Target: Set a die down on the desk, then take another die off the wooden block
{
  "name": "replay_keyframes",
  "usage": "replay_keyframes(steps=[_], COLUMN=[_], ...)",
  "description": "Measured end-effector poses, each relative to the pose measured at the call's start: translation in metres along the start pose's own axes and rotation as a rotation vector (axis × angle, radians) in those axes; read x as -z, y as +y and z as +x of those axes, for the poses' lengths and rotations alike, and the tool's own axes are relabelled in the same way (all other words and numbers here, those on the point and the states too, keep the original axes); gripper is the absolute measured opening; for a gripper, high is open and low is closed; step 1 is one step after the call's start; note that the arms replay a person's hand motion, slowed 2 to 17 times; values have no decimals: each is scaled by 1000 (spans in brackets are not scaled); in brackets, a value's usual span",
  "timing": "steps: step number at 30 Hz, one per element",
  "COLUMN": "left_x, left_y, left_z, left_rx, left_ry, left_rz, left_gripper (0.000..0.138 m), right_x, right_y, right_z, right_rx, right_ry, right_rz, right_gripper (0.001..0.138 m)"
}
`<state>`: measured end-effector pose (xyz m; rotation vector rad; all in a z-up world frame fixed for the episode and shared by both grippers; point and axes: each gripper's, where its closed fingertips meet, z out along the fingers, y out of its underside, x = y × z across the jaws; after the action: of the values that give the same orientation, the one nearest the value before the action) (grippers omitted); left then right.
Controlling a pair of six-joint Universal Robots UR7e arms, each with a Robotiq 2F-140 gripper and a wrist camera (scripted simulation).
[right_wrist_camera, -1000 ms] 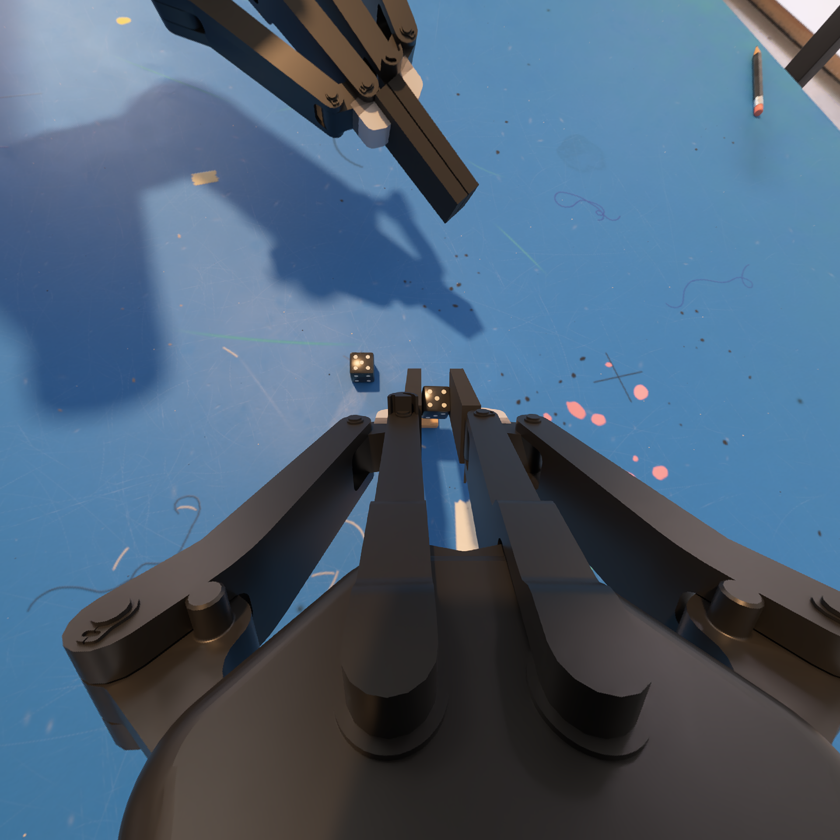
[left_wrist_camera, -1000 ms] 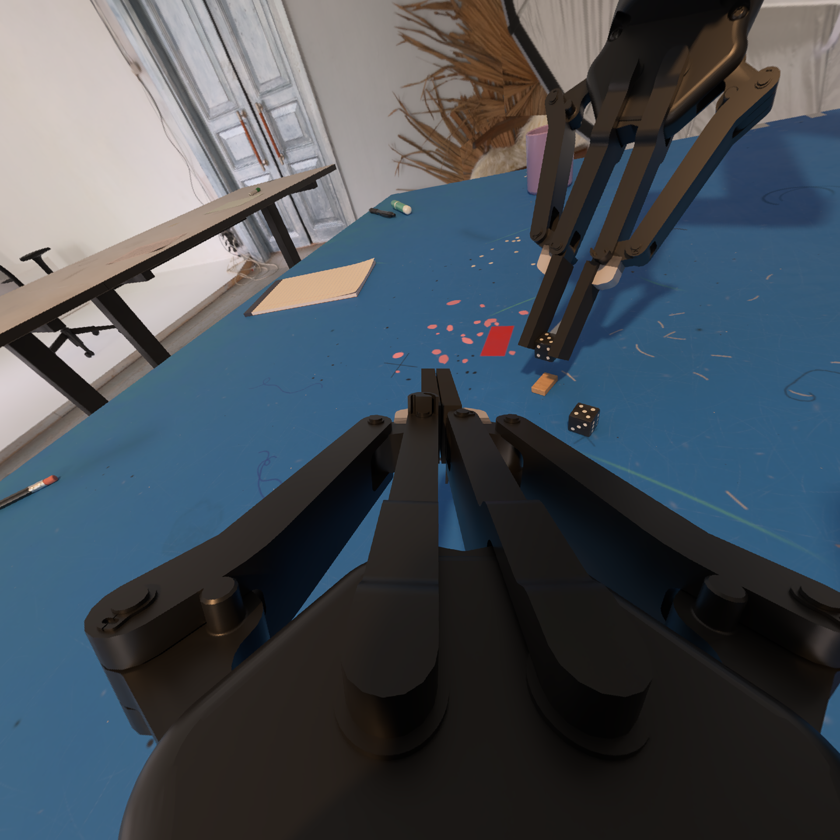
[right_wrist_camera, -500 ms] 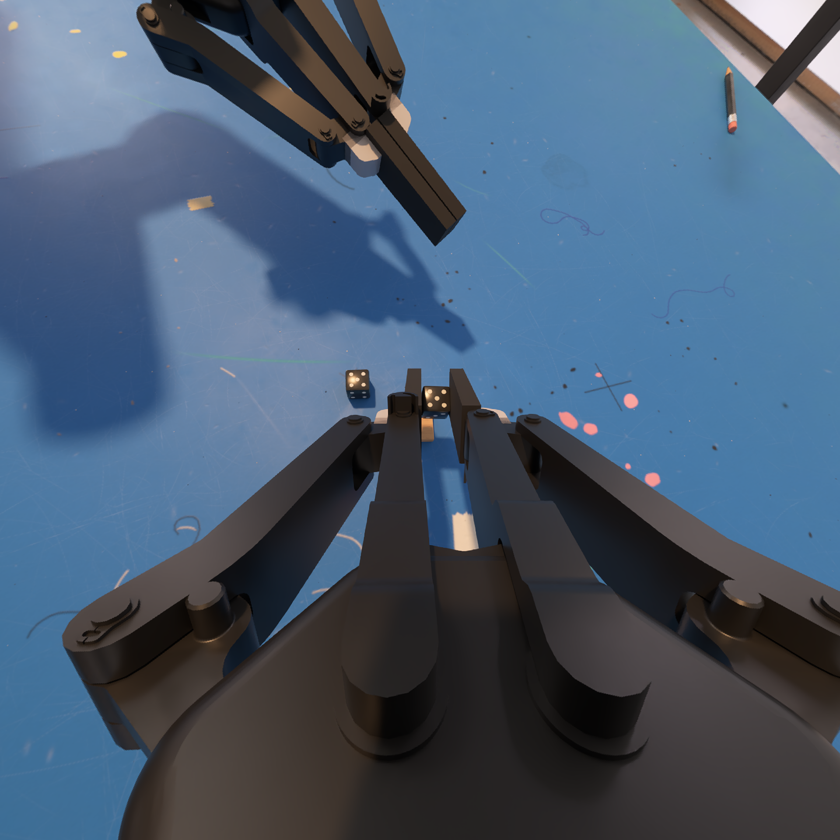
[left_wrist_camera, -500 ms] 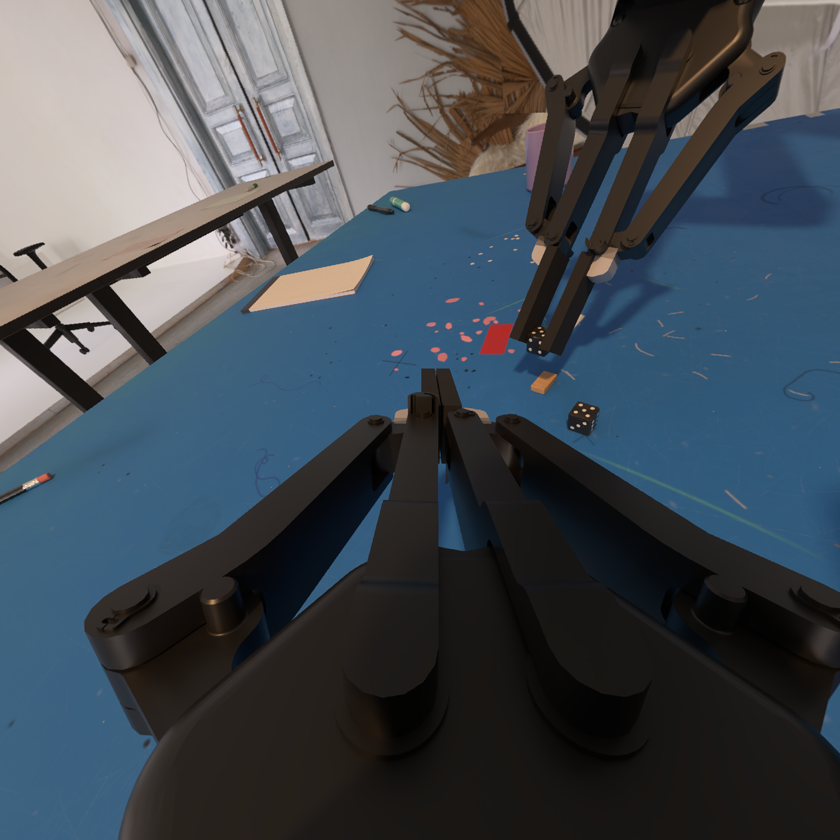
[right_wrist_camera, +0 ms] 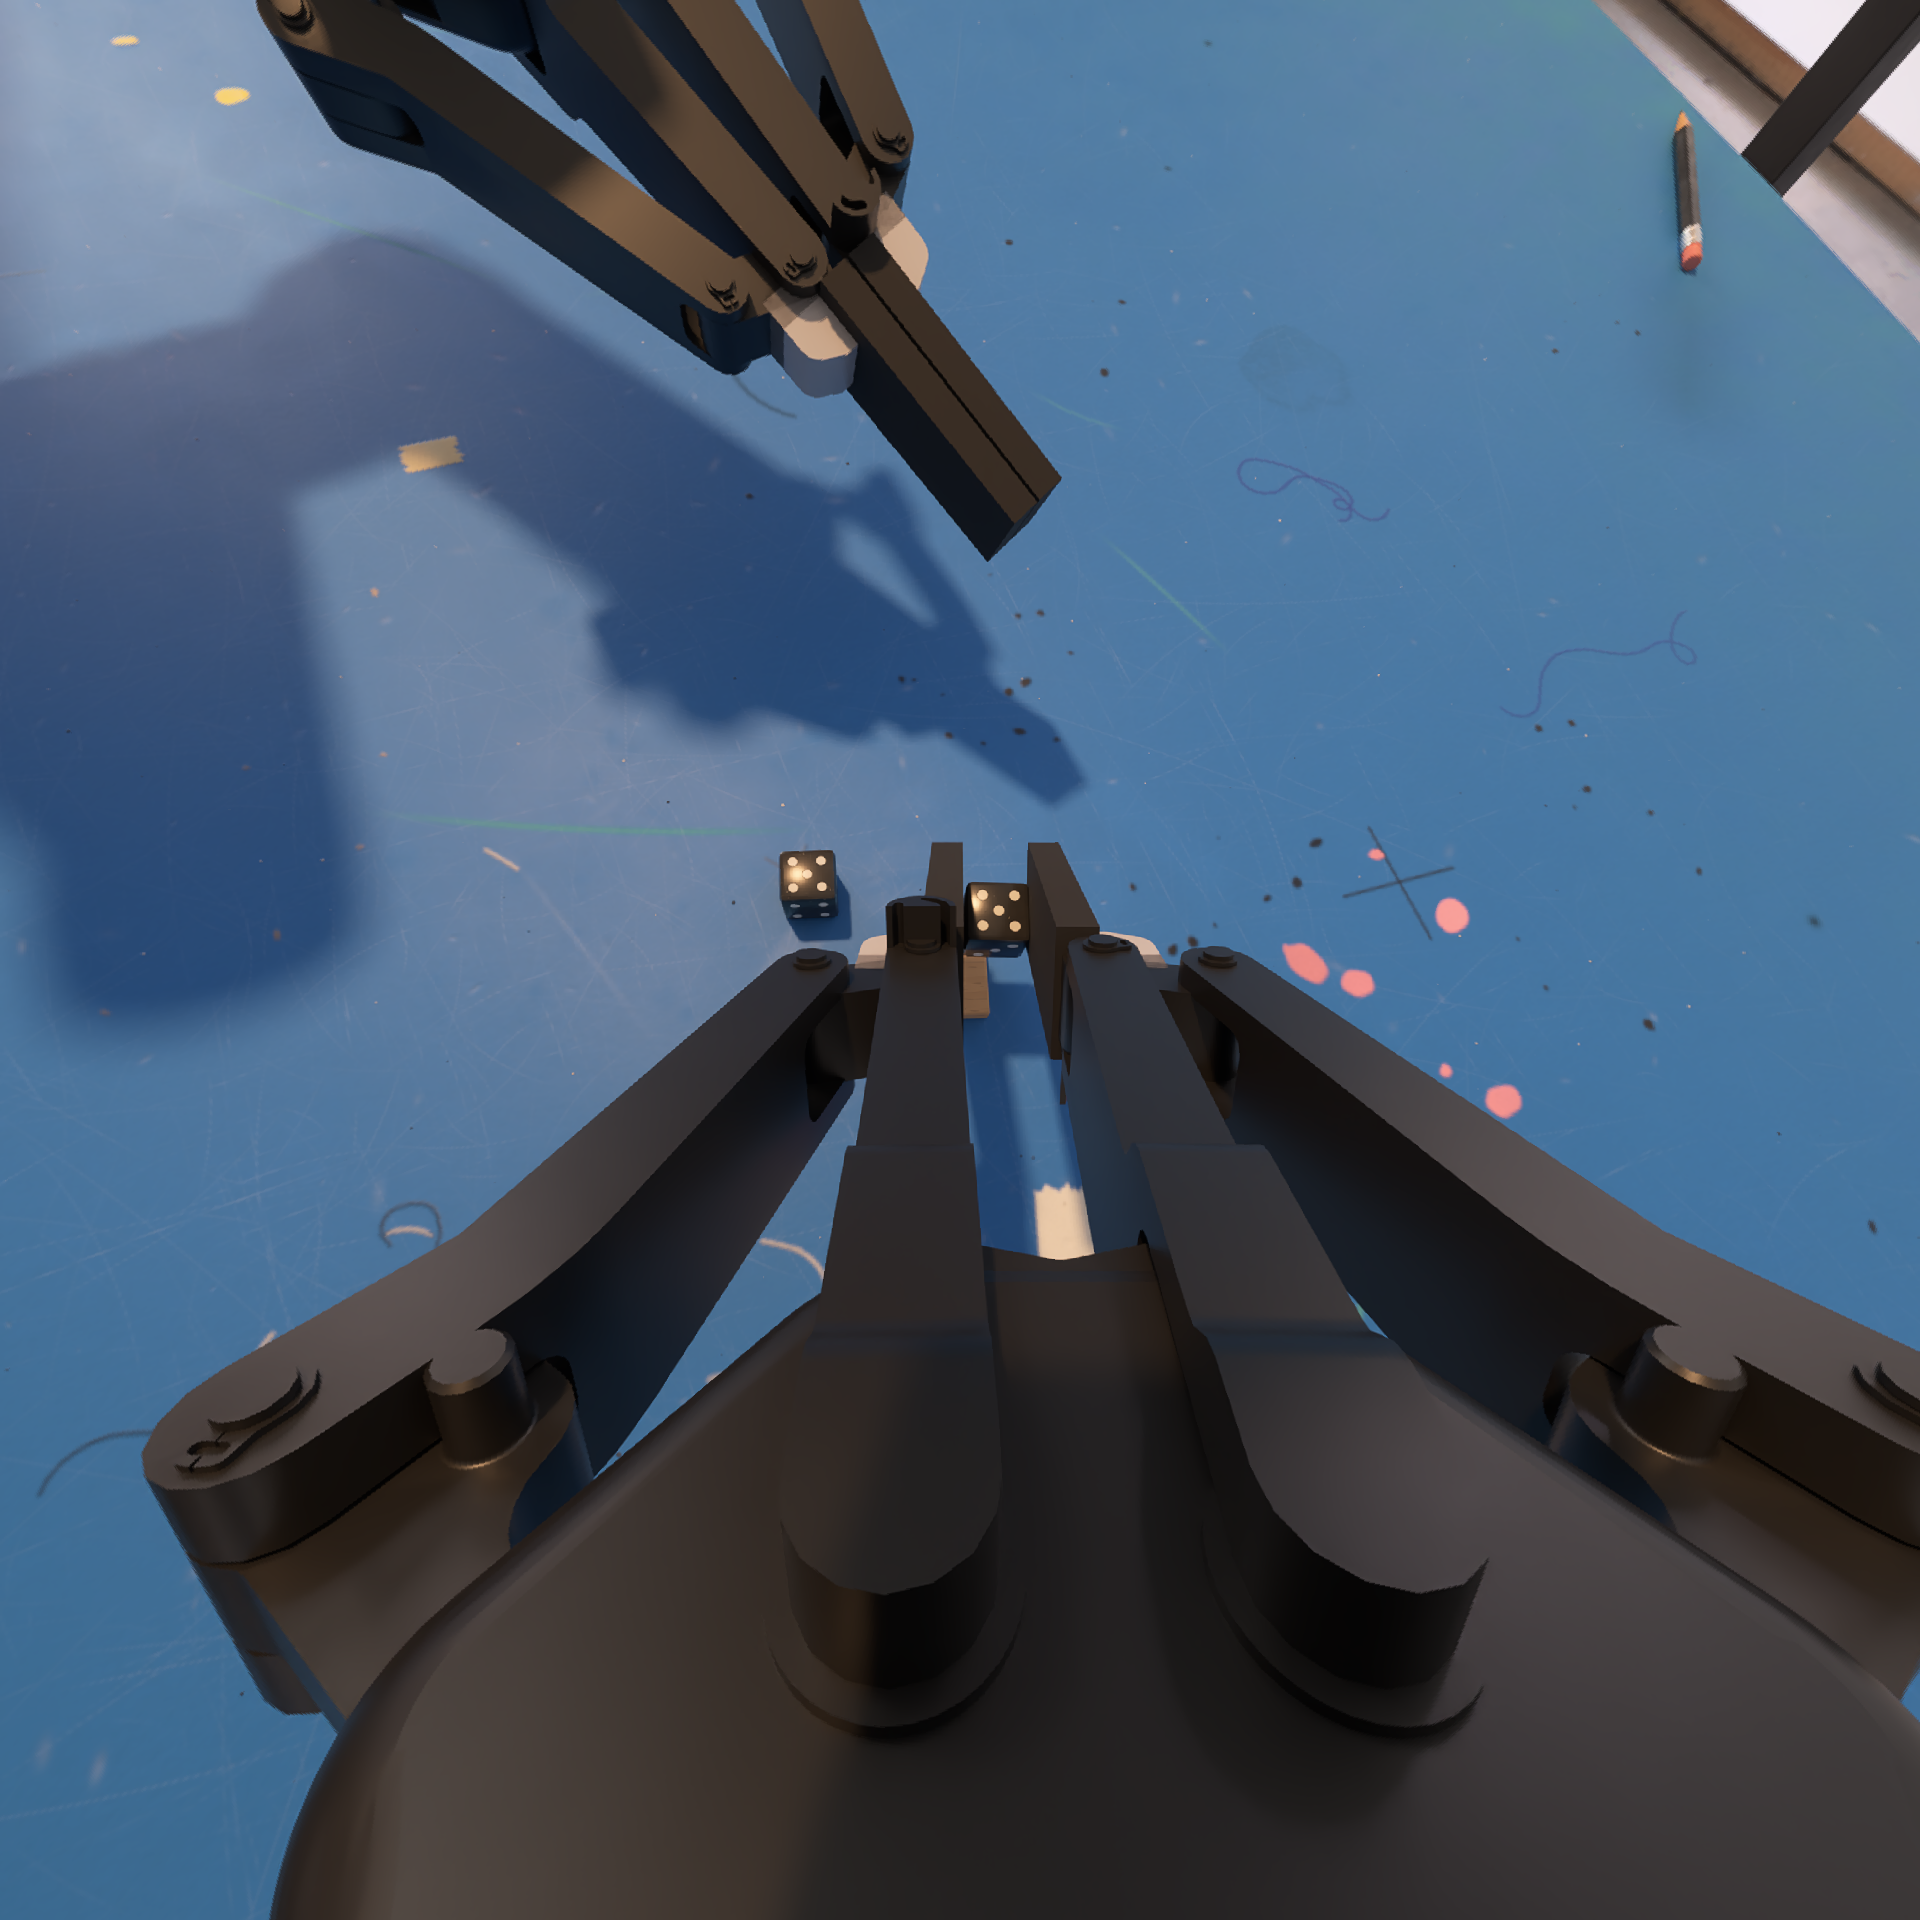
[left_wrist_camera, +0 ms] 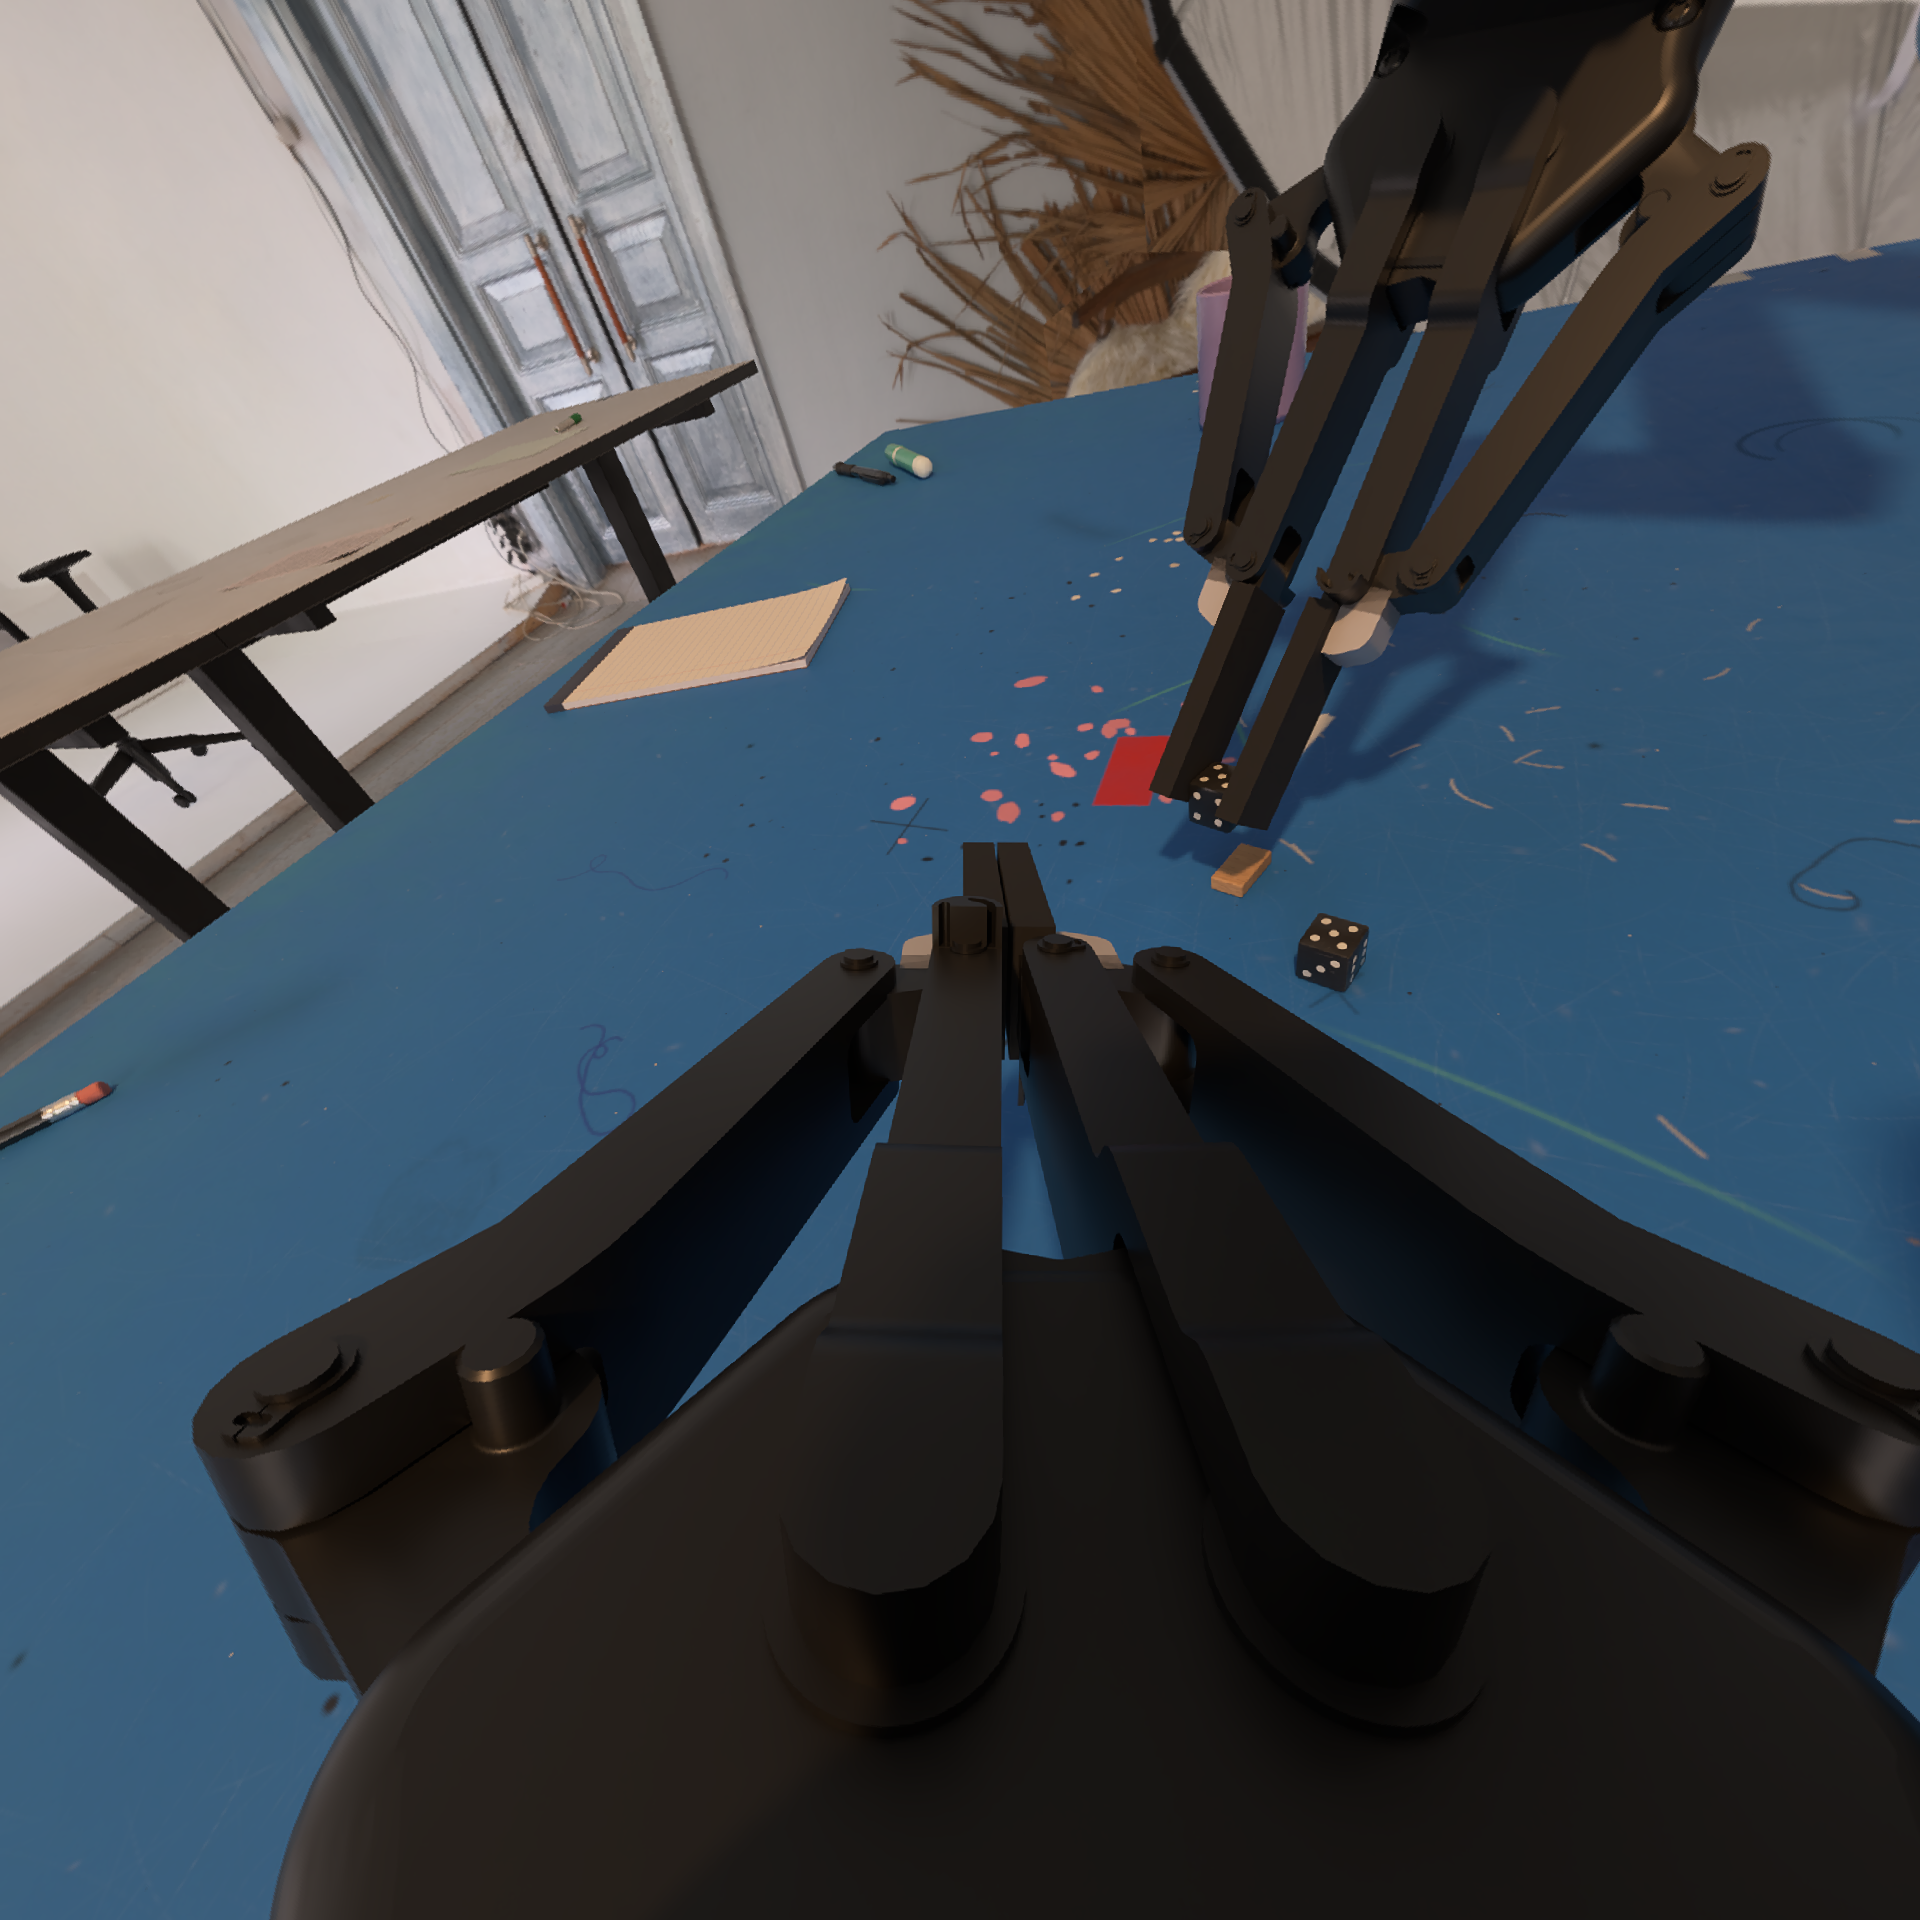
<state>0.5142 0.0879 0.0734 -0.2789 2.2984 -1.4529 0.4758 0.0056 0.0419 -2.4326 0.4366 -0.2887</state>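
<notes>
Right end effector (right_wrist_camera: 995, 883) lifted black white-pipped die (right_wrist_camera: 995, 918) clear of wooden block (left_wrist_camera: 1241, 869), left end effector (left_wrist_camera: 997, 868) clenched empty

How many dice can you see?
2. One black die with pale dots sits on the blue desk; another black die is between the right gripper's fingers, above the wooden block.

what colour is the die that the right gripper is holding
Black with pale, cream-white pips. The die between the right gripper fingers shows best in the right wrist view.
</notes>
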Motion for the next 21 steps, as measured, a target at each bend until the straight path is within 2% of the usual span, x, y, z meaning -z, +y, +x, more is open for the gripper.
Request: replay_keyframes(steps=[21], left_x=[-1], left_y=[3], left_z=[-1], left_rx=[-2], left_ry=[-2], left_rz=[-11], left_gripper=[1], right_x=[-3], right_y=[-6], right_z=[-1], right_rx=[-24], right_ry=[-2], right_rz=[19], right_gripper=[17])
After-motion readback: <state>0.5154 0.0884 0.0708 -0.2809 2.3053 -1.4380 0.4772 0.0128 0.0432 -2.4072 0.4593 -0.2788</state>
